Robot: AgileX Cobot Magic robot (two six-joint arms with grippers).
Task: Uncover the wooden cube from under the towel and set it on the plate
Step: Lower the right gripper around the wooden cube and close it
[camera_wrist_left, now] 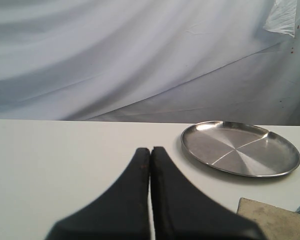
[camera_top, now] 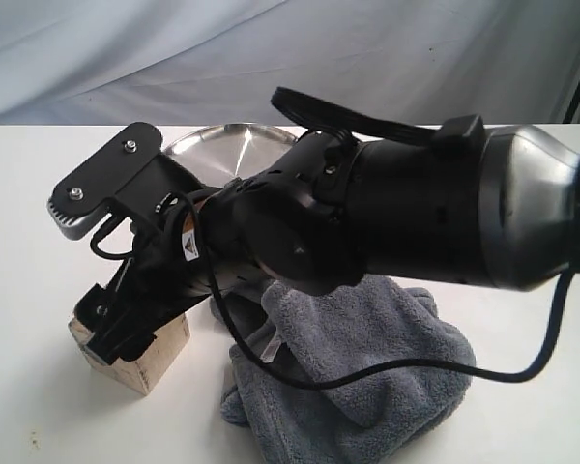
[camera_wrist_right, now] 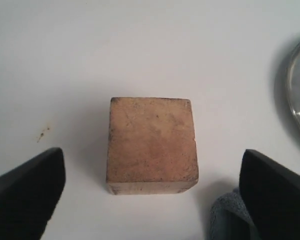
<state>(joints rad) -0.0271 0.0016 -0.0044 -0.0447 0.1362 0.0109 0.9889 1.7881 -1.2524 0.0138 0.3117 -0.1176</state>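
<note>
while our right end effector (camera_wrist_right: pixel 152 167) hangs open and empty astride the wooden cube (camera_wrist_right: pixel 151 142), we risk pinching the nearby towel (camera_wrist_right: pixel 222 218).

The white table (camera_top: pixel 29 213) carries three things. The cube (camera_top: pixel 160 356) sits bare near the front edge with the towel (camera_top: pixel 367 387) (bunched in a heap) just beside it, and the plate (camera_top: pixel 227 145) lies farther back
</note>
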